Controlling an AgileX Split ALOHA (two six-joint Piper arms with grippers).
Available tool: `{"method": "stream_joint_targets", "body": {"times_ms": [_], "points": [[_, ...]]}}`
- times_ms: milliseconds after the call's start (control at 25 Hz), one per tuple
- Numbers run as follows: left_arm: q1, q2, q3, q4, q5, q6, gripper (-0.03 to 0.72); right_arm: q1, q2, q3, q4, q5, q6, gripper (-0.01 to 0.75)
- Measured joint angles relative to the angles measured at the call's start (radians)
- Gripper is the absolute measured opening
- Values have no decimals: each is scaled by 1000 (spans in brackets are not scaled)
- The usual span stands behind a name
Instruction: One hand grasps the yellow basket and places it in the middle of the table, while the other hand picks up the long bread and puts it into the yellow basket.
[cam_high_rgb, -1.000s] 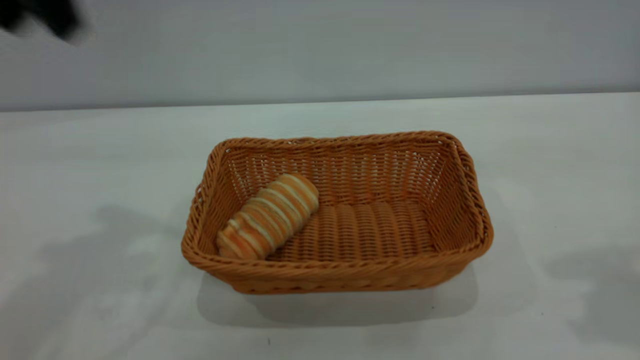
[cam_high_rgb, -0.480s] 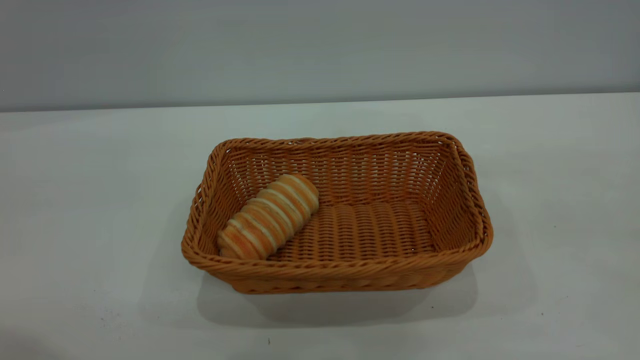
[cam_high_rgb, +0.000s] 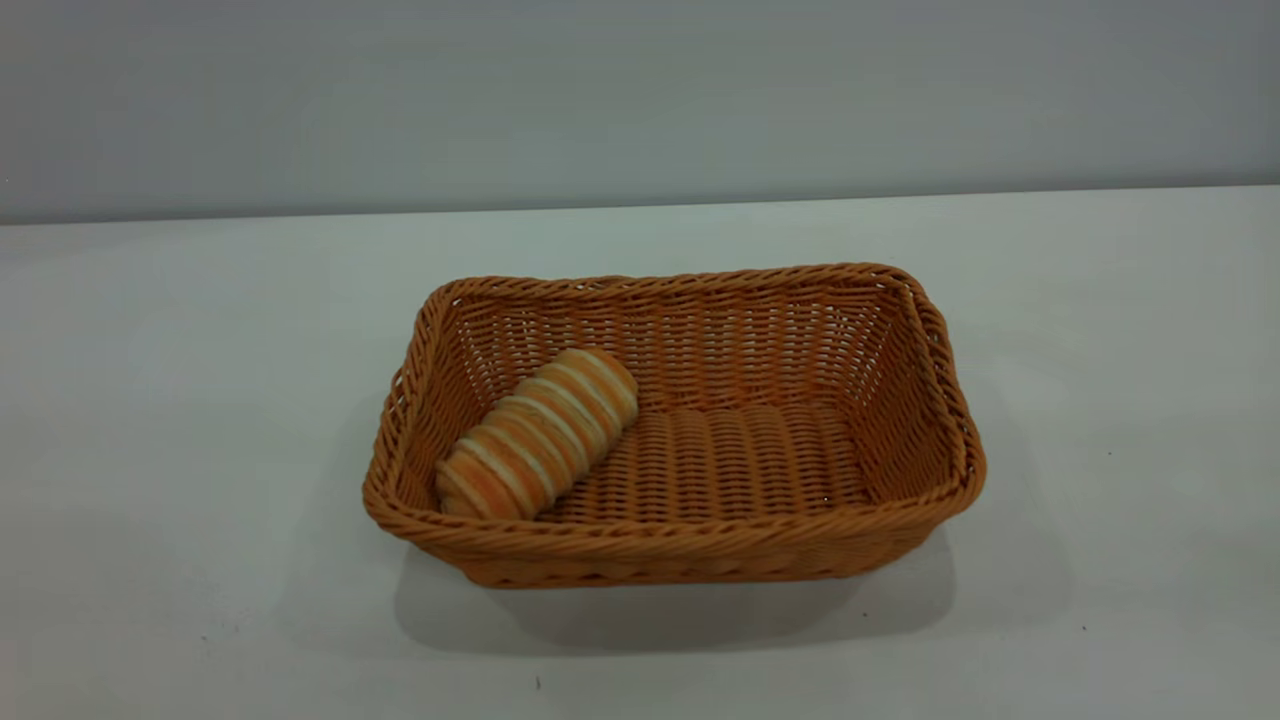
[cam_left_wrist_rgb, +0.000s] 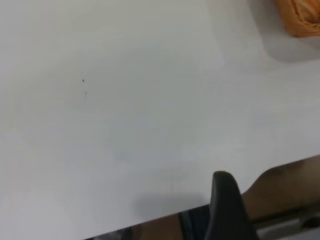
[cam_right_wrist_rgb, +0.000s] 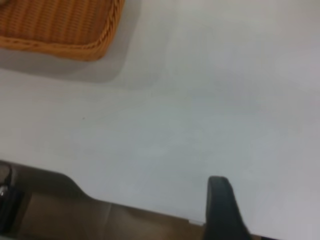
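Plain grey wall behind; broad white table (cam_high_rgb: 200, 400) in front, a few dark specks on it.

Yellow basket (cam_high_rgb: 690, 545) sits near the table's middle, long sides running across the exterior view, upright on its base. Corner of it shows far off in the left wrist view (cam_left_wrist_rgb: 299, 20); a larger corner in the right wrist view (cam_right_wrist_rgb: 65, 30).

Long bread (cam_high_rgb: 538, 433) lies inside the basket, at the end toward the left arm's side. Long axis diagonal: one end against the near front wall, the other raised toward the basket's middle, leaning on the side wall.

Neither arm appears in the exterior view. Left gripper (cam_left_wrist_rgb: 227, 210): one dark finger visible, over the table's edge, well apart from the basket. Right gripper (cam_right_wrist_rgb: 222, 207): same, one finger only, near the table's edge. Cannot tell for either whether jaws are apart or together.

Judgement: both placements look done. Bread lies on the left arm's side; no further grasp seems called for, both arms still moving.
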Motion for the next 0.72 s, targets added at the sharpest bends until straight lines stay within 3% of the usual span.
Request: {"method": "stream_joint_targets", "body": {"times_ms": [240,720], "points": [[0,-197,101,-45,-5,0,501,0,-156,130,-1,-32,-10,508],[0,-319,173,-87,22,-4,499,0,-233,139,-7,-28,-12,508]]}}
